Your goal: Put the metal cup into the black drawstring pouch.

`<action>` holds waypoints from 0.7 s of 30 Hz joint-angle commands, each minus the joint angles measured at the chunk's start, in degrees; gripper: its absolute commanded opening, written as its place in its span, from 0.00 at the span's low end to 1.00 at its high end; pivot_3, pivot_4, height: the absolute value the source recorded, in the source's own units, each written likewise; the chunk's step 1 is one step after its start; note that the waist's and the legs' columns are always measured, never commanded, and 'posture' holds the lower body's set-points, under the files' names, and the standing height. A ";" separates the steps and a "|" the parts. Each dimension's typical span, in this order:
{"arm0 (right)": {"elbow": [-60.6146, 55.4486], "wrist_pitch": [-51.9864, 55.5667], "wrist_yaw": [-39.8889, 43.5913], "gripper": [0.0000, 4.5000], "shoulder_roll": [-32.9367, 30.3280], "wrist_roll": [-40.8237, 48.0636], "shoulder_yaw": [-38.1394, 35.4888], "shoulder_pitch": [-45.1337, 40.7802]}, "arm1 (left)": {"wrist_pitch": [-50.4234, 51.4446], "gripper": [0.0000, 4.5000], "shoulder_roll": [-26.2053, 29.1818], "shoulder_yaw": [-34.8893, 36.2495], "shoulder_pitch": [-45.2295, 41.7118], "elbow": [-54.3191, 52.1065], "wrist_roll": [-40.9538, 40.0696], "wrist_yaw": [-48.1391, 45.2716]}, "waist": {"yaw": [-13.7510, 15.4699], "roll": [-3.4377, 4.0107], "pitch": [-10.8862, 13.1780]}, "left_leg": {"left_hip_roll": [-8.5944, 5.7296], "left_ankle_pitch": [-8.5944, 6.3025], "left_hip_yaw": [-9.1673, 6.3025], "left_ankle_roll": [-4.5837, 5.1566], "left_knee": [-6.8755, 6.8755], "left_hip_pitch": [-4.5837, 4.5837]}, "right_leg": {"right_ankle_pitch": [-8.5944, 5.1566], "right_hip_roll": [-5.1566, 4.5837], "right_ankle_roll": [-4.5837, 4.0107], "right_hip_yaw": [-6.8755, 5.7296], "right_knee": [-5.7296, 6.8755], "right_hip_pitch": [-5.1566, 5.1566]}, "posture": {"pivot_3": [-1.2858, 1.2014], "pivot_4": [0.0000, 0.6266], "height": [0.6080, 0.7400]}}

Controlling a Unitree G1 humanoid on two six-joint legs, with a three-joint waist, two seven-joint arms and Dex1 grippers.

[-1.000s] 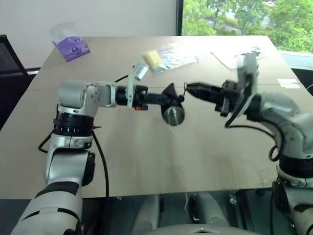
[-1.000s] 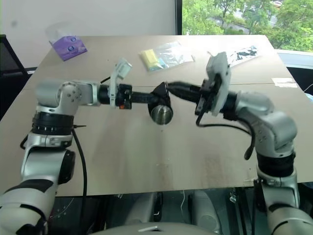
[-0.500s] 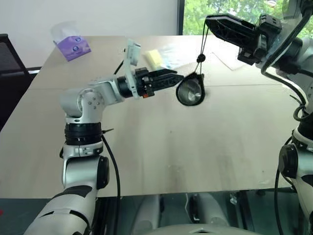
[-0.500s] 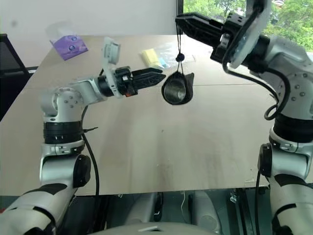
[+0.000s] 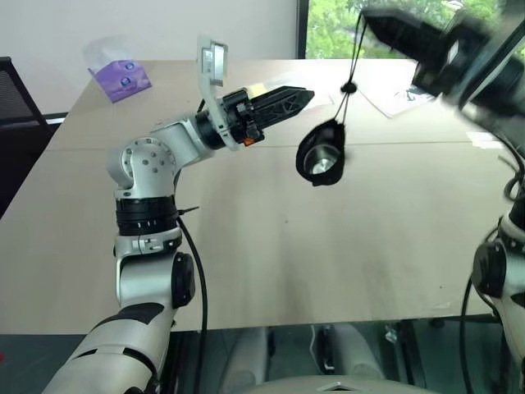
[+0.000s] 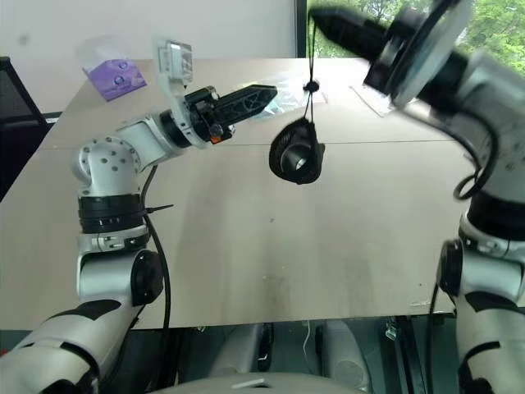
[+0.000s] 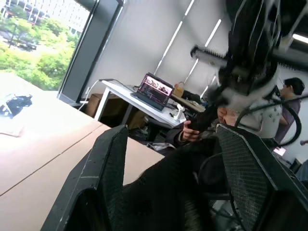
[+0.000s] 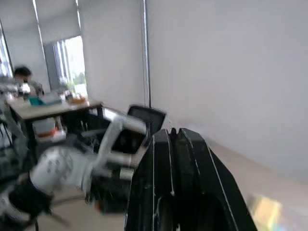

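Above a bare tan table, the black drawstring pouch hangs in mid-air by its cord, with the metal cup shining inside its mouth. The right gripper is clenched on the cord; the left gripper, fingers spread and empty, points toward the pouch, just apart. Farther back lie a purple packet, its print unreadable, and clear plastic bags near the window

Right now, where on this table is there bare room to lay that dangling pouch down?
The wide near half of the light wooden table is bare. The far edge is crowded: purple tissue packet at the left corner, yellow item in clear bags mid-back, plastic-wrapped dark item far right.
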 commanded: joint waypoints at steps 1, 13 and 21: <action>-1.05 -0.17 0.57 0.00 -0.91 -0.14 1.02 -2.81 | -3.87 0.67 -0.22 -1.92 -1.28 -4.14 0.18 -1.44 | -0.04 0.20 0.15 | 0.00 0.00 0.06 0.00 0.01 -0.03 | 0.00 -0.01 0.00 0.01 0.03 -0.06 | 0.52 0.24 1.00; -2.01 -0.12 1.75 0.00 -0.43 -0.36 3.36 -4.80 | -13.05 0.67 -1.78 -11.86 -1.59 -9.38 5.70 -5.09 | 0.17 0.20 0.17 | -0.04 0.01 -0.01 0.00 0.06 -0.13 | 0.00 0.05 0.01 -0.03 0.01 -0.09 | 0.52 0.24 1.00; -4.64 1.72 0.19 0.00 -1.52 2.23 1.71 -4.45 | -14.03 0.15 -3.10 -12.11 -1.70 -7.90 5.66 -4.86 | 0.09 0.20 0.17 | -0.03 0.00 -0.02 0.01 0.06 -0.14 | 0.00 0.06 0.00 -0.02 0.00 -0.09 | 0.52 0.24 1.00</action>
